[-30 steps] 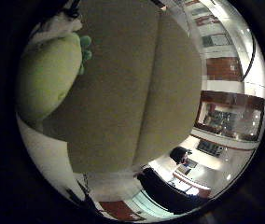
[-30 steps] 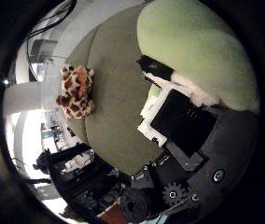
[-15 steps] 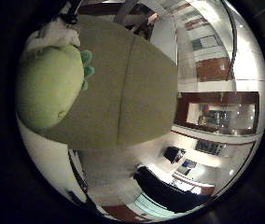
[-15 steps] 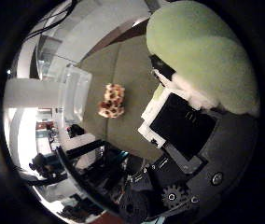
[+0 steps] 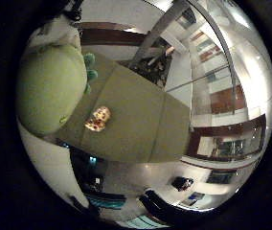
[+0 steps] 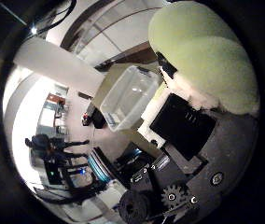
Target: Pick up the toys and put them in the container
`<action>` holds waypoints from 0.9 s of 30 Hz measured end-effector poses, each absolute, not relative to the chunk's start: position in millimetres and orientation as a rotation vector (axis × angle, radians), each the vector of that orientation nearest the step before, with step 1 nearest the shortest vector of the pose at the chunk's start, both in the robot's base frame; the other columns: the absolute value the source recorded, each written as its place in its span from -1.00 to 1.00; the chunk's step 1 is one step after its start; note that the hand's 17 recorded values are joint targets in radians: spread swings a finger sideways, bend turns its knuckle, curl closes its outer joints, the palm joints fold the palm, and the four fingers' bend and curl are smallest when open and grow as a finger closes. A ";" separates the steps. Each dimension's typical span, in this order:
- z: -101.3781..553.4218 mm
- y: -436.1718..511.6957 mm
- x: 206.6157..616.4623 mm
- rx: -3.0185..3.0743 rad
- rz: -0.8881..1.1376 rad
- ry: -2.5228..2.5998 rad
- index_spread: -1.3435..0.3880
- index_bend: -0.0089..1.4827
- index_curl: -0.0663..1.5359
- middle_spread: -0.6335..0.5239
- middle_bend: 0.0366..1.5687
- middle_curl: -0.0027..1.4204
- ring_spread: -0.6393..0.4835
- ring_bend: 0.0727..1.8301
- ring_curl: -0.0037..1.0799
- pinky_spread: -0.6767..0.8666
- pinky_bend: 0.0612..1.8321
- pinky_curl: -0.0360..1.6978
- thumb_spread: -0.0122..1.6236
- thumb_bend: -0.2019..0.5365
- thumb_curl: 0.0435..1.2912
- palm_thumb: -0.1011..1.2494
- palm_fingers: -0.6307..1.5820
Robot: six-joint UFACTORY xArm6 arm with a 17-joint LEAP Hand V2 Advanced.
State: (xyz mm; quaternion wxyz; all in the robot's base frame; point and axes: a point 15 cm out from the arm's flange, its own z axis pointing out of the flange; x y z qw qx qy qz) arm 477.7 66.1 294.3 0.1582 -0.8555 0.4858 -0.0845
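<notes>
A large light-green plush toy (image 5: 49,93) with teal feet lies against my palm, well above the table. My right hand (image 6: 181,140) is shut on it, and its black and white fingers press the plush (image 6: 202,56) from beside. A small spotted orange-and-white plush (image 5: 98,119) lies on the olive table (image 5: 145,129), apart from the hand. The clear plastic container (image 6: 123,100) stands on the table's corner, open side up, with nothing visible inside.
The olive table's edges (image 5: 126,160) drop to a pale floor (image 5: 126,179). Dark furniture (image 5: 181,183) stands on the floor farther off. Glass walls and a white pillar (image 6: 58,63) surround the area.
The hand has risen and turned with the green plush still held. The table looks smaller, the container shows in the thumb side view, and the spotted toy now shows in the little finger side view.
</notes>
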 end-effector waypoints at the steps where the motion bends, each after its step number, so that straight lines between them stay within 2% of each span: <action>1: 292.9 88.9 473.0 -2.454 -0.220 1.367 0.26 0.46 0.18 -0.13 0.71 0.01 -0.21 0.52 0.32 -0.35 0.57 -0.13 -0.04 -0.50 0.23 0.76 0.60; 7: 273.8 205.6 450.5 -2.446 -0.214 1.231 0.26 0.46 0.18 -0.13 0.71 0.01 -0.21 0.54 0.30 -0.36 0.55 -0.10 -0.05 -0.50 0.26 0.77 0.61; 12: 243.5 264.1 427.0 -2.469 -0.170 1.170 0.26 0.47 0.18 -0.13 0.72 0.00 -0.21 0.53 0.30 -0.36 0.54 -0.07 -0.05 -0.50 0.27 0.76 0.60; 17: 225.1 291.3 429.5 -2.454 -0.189 1.143 0.26 0.48 0.19 -0.13 0.74 0.00 -0.24 0.50 0.32 -0.36 0.54 -0.05 -0.05 -0.50 0.28 0.75 0.59; 21: 216.0 298.4 441.7 -2.422 -0.232 1.136 0.25 0.47 0.20 -0.13 0.74 0.00 -0.25 0.49 0.34 -0.36 0.54 -0.05 0.05 -0.53 0.24 0.63 0.57; 24: 212.0 301.7 454.3 -2.391 -0.280 1.124 0.24 0.33 0.17 -0.13 0.65 -0.03 -0.24 0.46 0.31 -0.39 0.49 -0.09 0.15 -0.55 0.13 0.52 0.55; 26: 206.1 301.5 454.4 -2.404 -0.282 1.119 0.21 0.10 0.13 -0.14 0.55 -0.06 -0.23 0.42 0.24 -0.44 0.45 -0.14 0.18 -0.56 0.04 0.42 0.50; 27: 204.1 301.3 454.0 -2.410 -0.280 1.118 0.19 -0.05 0.12 -0.16 0.46 -0.09 -0.22 0.40 0.22 -0.49 0.44 -0.15 0.20 -0.56 0.00 0.37 0.38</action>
